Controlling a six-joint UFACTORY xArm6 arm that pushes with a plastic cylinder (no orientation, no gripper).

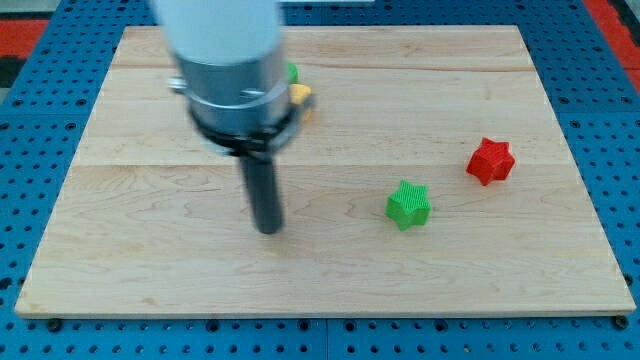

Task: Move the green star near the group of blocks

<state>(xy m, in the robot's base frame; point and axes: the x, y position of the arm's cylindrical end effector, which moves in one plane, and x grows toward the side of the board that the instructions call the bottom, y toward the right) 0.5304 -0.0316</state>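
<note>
No jaws here; my tip (268,229) is sitting left of green star (408,204); needs circling right, then pushing toward half-hidden group (296,92).

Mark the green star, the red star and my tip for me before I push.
green star (408,204), camera view, middle of its top face.
red star (490,160), camera view, middle of its top face.
my tip (268,230), camera view, very end of the dark rod, left of the green star.
</note>
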